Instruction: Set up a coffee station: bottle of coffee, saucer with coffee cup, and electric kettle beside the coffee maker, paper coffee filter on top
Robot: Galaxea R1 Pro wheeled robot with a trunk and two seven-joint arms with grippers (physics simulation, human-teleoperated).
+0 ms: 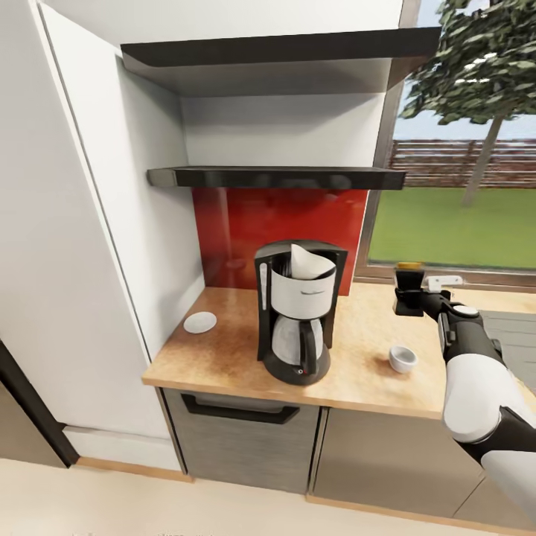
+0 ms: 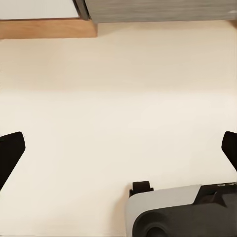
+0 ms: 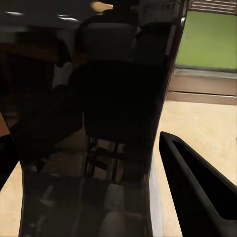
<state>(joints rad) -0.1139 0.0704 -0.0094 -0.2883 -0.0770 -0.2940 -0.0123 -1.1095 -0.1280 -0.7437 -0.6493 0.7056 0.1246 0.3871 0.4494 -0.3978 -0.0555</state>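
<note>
While the right arm carries a dark bottle over the counter, the scene reads, left to right:

Saucer: small, white, flat on the counter near the left wall, well apart from the cup.

Maker: black and silver, upright mid-counter, glass pot in its base; a white filter already sits in its open top.

Cup: small, white, upright on the bare counter right of the maker, not on the saucer.

Bottle: dark body, yellowish cap, upright, held over the counter's back right by the window sill. In the right wrist view it is a glossy, near-black surface carrying reflections.

Right gripper: closed around the bottle, a finger lying alongside it.

Left gripper: jaws spread wide, holding nothing, hanging over pale floor.

Kettle: not seen on the counter.

Risk: the bottle looks smooth, so a loose grip could let it slip or tip on release. A low sweep toward the maker could clip the cup. Setting it too far right would likely miss "next to."
</note>
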